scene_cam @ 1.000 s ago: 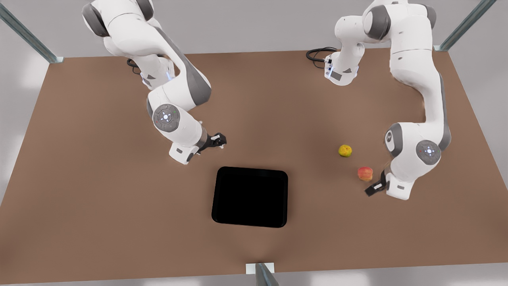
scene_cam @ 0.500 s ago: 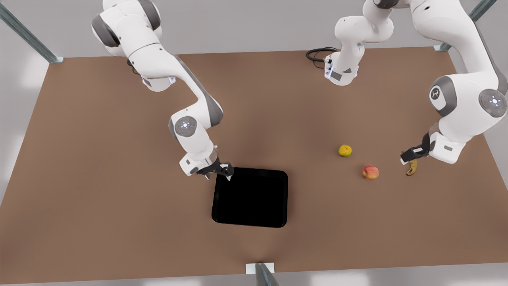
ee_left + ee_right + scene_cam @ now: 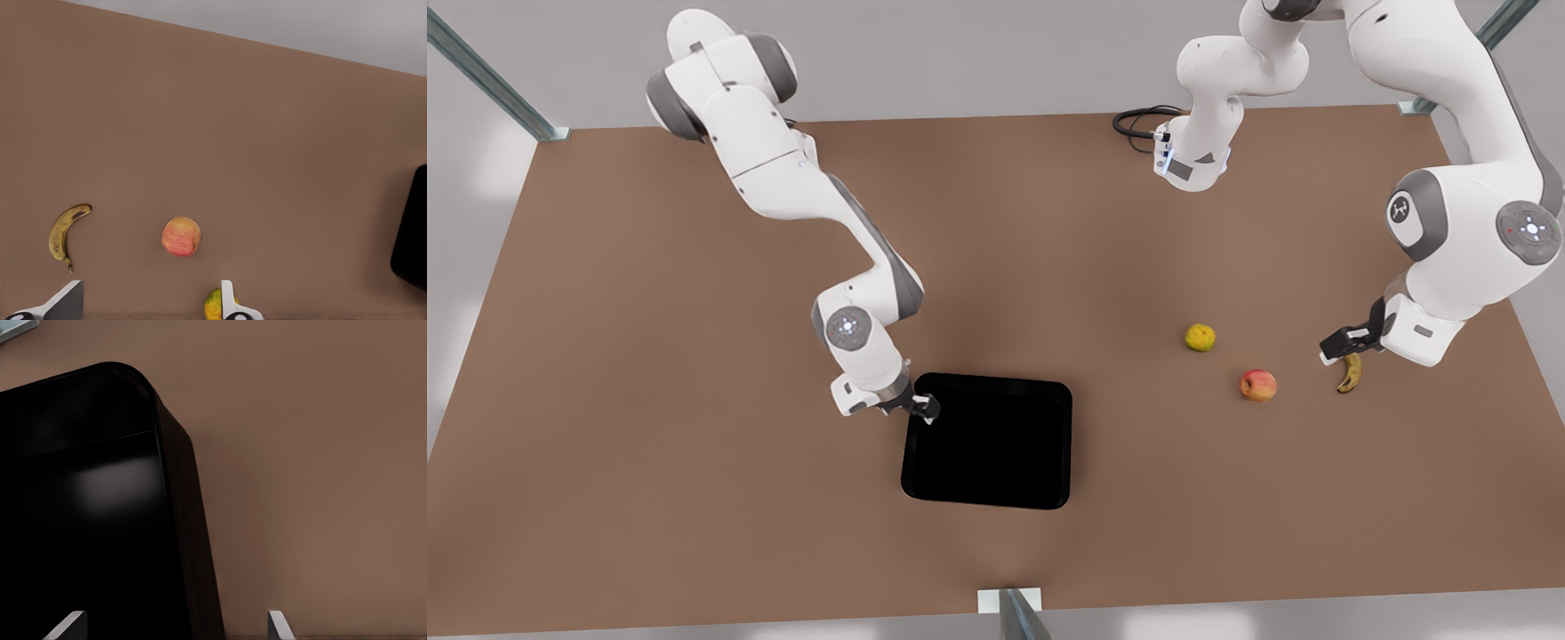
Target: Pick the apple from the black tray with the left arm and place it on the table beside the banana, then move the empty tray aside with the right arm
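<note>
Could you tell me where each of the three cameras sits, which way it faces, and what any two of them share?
Front view: high above the table, looking down on both arms; right gripper at the black tray rim, left gripper above the banana.
Left wrist view: on the left arm, facing the apple; its spread fingers show.
Right wrist view: on the right arm, facing the tray's rim; its spread fingers show.
Shared: front and left wrist views both show apple, banana and yellow-green fruit.

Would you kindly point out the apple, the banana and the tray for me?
apple [image 3: 1258,385]: front view, middle of its red skin.
banana [image 3: 1350,373]: front view, middle of its curved body.
tray [image 3: 987,442]: front view, bare black floor.
</note>
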Robot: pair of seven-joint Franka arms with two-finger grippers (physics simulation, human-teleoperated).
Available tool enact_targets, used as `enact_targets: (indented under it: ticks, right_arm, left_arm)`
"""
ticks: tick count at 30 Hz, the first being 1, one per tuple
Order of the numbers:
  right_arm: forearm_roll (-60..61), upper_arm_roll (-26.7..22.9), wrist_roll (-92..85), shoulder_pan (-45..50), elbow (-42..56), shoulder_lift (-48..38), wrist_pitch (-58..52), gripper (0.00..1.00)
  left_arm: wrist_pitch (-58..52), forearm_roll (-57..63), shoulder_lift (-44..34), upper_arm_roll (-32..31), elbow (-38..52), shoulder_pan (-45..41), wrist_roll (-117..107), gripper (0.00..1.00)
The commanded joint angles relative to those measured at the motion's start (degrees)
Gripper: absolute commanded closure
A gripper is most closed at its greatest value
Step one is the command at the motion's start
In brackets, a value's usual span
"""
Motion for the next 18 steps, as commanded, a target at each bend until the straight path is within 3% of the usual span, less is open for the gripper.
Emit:
enact_targets:
  ticks: [1, 15, 17, 18]
  right_arm:
    - [-0.2, 0.2, 0.0, 0.0, -0.1, 0.8, 0.0, 0.0]
    - [0.1, 1.6, -4.9, -2.2, 1.0, 5.0, 0.0, 0.04]
    - [0.1, 1.7, -5.0, -2.3, 1.0, 5.3, 0.1, 0.13]
    - [0.2, 1.7, -5.0, -2.3, 1.1, 5.4, 0.0, 0.27]
  left_arm:
    - [-0.3, 0.1, 0.0, 0.0, 0.0, -0.1, -0.9, 0.0]
    - [-0.2, 0.1, 0.1, 0.3, -0.1, -1.9, -1.8, 0.0]
    - [-0.2, 0.1, 0.1, 0.3, 0.0, -1.9, -2.4, 0.0]
    - [-0.2, 0.1, 0.1, 0.3, 0.0, -1.9, -2.4, 0.0]
